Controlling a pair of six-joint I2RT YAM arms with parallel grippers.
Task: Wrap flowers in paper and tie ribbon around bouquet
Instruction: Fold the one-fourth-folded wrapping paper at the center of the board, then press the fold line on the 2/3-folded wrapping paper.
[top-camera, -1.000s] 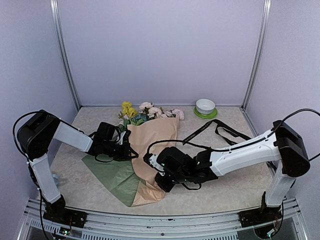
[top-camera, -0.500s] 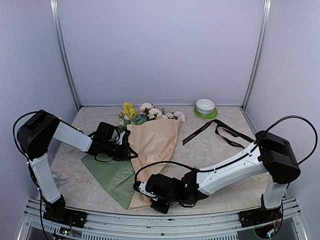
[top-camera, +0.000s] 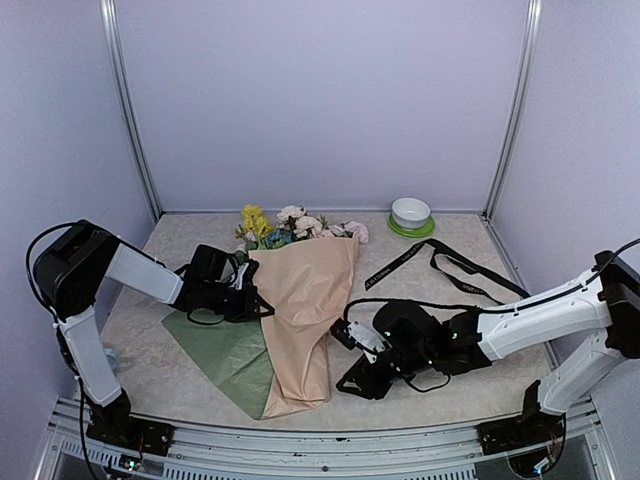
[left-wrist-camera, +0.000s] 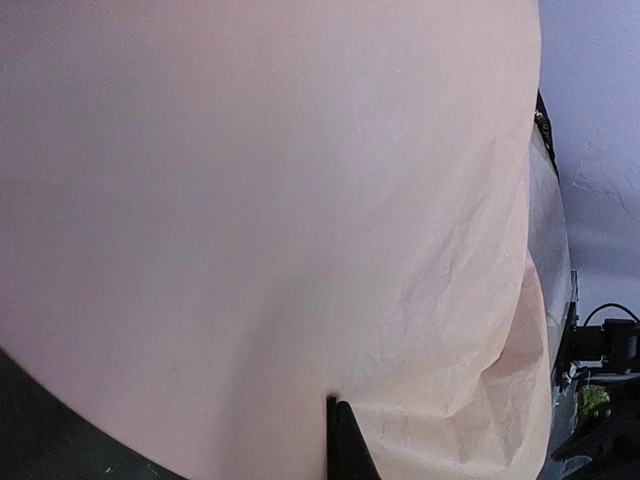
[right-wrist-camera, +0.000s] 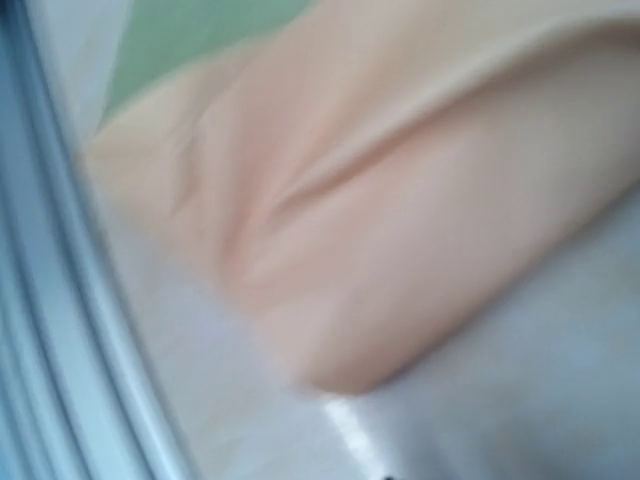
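The bouquet lies on the table as a peach-tan paper cone, its narrow end toward the front edge. The flowers, pink, blue and yellow, stick out at its far end. A sage green sheet spreads out from under its left side. My left gripper is shut on the peach paper's left edge. In the left wrist view its tips meet against paper that fills the frame. My right gripper hangs low just right of the cone, apart from it. Its wrist view is blurred, showing peach paper. The black ribbon lies at the back right.
A white bowl on a green saucer stands at the back right, beyond the ribbon. Pale walls with metal posts close in three sides. The metal rail runs along the front edge, just below the cone's tip.
My right arm slid down the cone's lower end to its tip, then pulled off to the right, letting the paper go. The cone is about as wide as before. The left arm has not moved.
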